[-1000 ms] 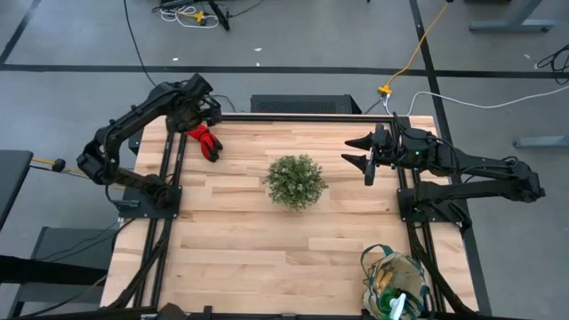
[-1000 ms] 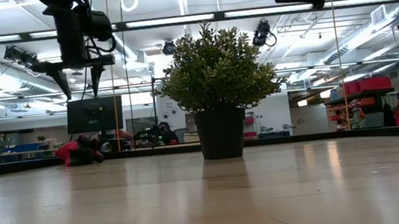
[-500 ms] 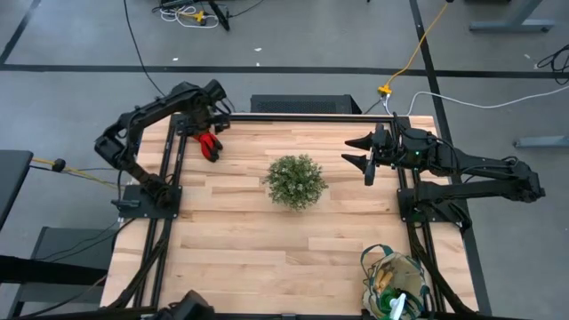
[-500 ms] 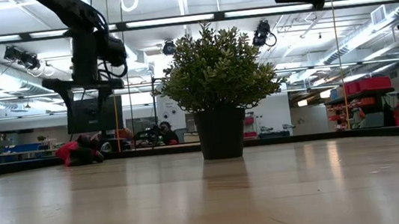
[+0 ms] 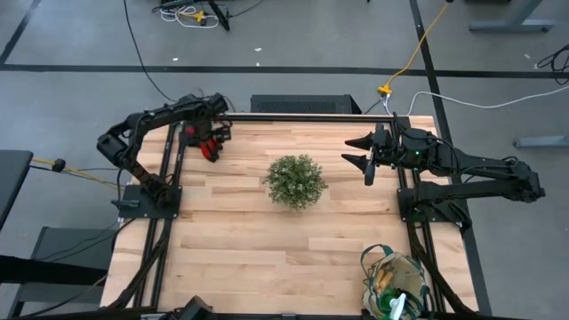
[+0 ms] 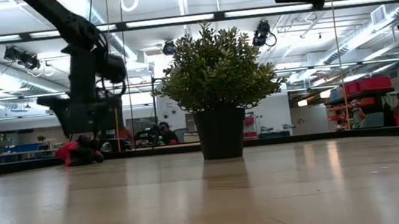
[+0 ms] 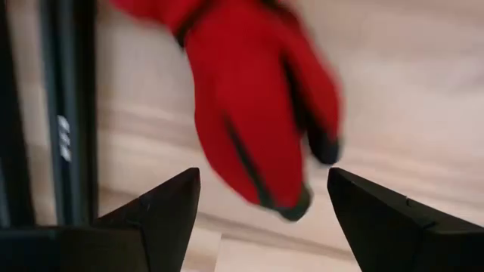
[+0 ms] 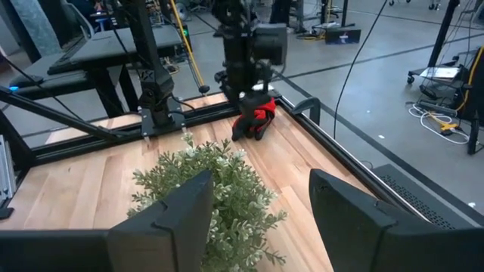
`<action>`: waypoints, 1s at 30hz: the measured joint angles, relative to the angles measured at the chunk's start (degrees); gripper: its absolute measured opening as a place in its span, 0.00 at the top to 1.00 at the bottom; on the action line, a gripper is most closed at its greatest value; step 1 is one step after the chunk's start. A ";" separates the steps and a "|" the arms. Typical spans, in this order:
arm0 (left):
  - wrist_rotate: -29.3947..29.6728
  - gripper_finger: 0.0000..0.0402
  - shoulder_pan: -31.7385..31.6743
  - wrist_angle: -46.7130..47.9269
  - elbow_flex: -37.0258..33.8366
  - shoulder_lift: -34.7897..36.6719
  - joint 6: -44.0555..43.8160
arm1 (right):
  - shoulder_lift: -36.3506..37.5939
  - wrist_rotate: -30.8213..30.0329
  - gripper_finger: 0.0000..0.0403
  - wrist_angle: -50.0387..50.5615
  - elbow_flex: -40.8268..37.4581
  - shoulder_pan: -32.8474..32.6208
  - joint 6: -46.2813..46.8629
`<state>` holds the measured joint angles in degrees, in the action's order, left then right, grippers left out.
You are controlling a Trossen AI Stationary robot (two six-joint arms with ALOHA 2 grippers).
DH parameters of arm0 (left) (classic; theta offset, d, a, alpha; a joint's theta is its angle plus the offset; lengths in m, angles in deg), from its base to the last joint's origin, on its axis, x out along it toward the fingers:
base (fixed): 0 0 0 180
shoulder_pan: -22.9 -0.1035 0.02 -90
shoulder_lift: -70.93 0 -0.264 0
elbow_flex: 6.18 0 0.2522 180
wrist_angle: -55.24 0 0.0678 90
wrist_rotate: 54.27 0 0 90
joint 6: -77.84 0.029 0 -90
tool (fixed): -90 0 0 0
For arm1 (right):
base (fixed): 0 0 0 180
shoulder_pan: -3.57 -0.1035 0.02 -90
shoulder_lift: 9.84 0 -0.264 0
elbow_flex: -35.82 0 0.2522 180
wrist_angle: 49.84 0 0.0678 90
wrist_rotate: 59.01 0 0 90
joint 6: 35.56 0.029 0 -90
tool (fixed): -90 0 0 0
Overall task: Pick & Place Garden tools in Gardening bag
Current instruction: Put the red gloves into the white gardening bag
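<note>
While the left gripper [image 5: 213,133] is held low over the red gloves [image 5: 207,145] at the upper left of the wooden table [image 5: 240,240] in the high view, its fingers are spread apart and nothing is held between them. In the left wrist view, the red gloves [image 7: 253,98] are seen lying on the wood just beyond the two dark fingertips [image 7: 170,200], which are parted and apart from the fabric. In the low view, the left gripper [image 6: 87,113] is seen at the left of the frame, directly above the gloves [image 6: 77,151].

The right gripper [image 5: 362,153] is held raised at the upper right of the high view, right of the potted plant [image 5: 296,181], with its fingers parted and nothing between them. The plant stands near the middle of the table.

The gardening bag [image 5: 395,283] is seen at the lower right corner of the high view, at the table's edge, with items inside that cannot be made out clearly.
</note>
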<state>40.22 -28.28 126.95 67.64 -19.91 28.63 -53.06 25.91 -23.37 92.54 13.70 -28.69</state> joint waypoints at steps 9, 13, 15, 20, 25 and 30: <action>-1.79 0.25 0.02 -5.66 -6.88 0.09 -1.20 | 0.00 -0.01 0.45 0.00 0.00 0.00 -0.11; -1.47 0.25 0.02 -8.61 -7.20 0.09 -1.18 | 0.00 -0.01 0.45 0.00 0.00 0.01 0.01; -1.28 0.25 -0.06 -10.38 -7.20 0.09 -1.18 | 0.00 -0.01 0.45 0.00 0.00 0.00 0.10; -0.66 0.25 -0.53 -11.45 -7.20 0.09 -1.14 | 0.00 -0.01 0.45 0.00 0.00 0.00 0.15; 0.76 0.25 -0.53 -11.53 -7.20 0.09 -1.09 | 0.00 -0.02 0.45 0.00 0.00 0.01 0.13; 1.27 0.25 -0.53 -11.48 -7.22 -1.37 -1.05 | 0.00 -0.05 0.45 0.00 0.00 0.00 0.11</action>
<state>41.49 -28.80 115.48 60.42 -21.28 27.58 -53.06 25.86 -23.37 92.54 13.70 -28.58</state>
